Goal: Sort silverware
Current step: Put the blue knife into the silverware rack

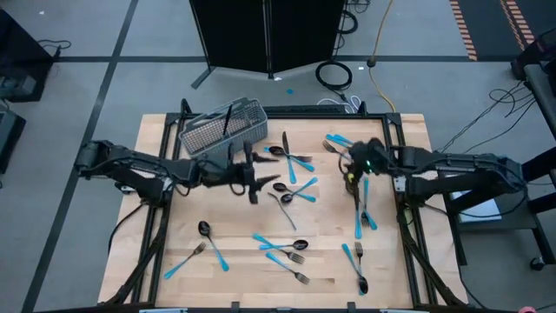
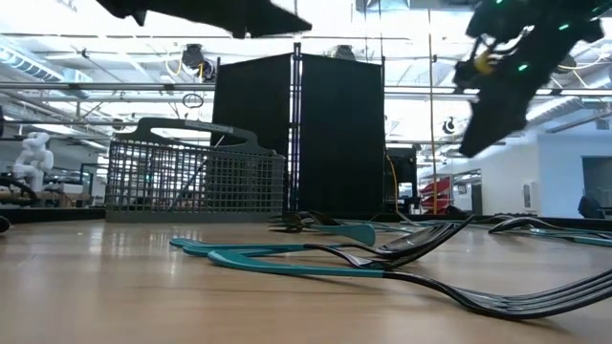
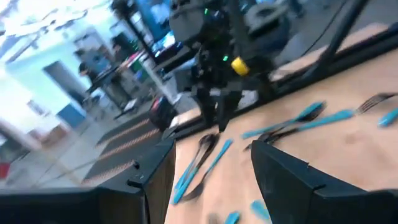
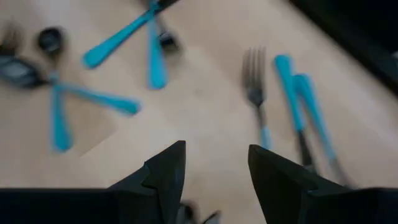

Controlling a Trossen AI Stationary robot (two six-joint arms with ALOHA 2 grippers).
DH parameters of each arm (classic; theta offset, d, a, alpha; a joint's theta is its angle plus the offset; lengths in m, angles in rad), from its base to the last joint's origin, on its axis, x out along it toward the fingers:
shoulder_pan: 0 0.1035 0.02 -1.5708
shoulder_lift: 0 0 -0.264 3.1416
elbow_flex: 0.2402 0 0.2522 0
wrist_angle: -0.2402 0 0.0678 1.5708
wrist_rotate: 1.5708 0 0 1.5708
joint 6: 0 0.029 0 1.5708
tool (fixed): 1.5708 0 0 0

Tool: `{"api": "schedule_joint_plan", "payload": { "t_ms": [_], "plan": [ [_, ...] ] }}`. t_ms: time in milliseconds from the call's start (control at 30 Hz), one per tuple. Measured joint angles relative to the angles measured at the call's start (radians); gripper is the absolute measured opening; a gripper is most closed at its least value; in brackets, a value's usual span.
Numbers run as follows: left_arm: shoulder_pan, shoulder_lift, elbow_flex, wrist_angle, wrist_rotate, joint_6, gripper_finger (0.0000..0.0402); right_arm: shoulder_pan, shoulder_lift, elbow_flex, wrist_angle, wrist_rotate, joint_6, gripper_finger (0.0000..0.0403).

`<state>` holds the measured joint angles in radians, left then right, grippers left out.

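Silverware with dark heads and light-blue handles lies scattered flat on the wooden table point(image 1: 174, 222): a cluster of spoons and forks point(image 1: 291, 189) at the middle, more point(image 1: 282, 248) toward the near edge, several point(image 1: 363, 217) on the right. My left gripper point(image 1: 254, 184) hovers open beside the middle cluster and holds nothing point(image 3: 211, 180). My right gripper point(image 1: 351, 176) hangs open above the right-hand pieces, empty point(image 4: 214, 165), with a fork point(image 4: 255, 81) and two blue-handled pieces point(image 4: 301, 106) lying ahead of its fingers. In the low view it hangs well above the tabletop point(image 2: 483, 134).
A grey wire-mesh basket point(image 1: 221, 126) stands at the far left of the table, just behind my left arm, also seen in the low view point(image 2: 196, 182). A dark cabinet point(image 2: 296, 134) stands beyond the far edge. Bare wood shows at the near left and far right corners.
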<state>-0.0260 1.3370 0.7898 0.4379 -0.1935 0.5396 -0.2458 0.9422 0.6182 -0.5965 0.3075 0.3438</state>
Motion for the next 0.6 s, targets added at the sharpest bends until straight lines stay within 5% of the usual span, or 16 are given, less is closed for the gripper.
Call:
{"api": "schedule_joint_plan", "payload": {
  "t_ms": [133,600],
  "plan": [
    [0.076,0.004,0.0,0.037,0.047,-0.153,0.0207,-0.147,0.105,0.0,0.111,-0.06,-0.14,0.0169],
    [0.108,0.013,0.0,-0.063,0.142,-0.239,0.0207,-0.53,0.436,0.019,0.294,-0.236,-0.499,0.0169]
  ]
}}
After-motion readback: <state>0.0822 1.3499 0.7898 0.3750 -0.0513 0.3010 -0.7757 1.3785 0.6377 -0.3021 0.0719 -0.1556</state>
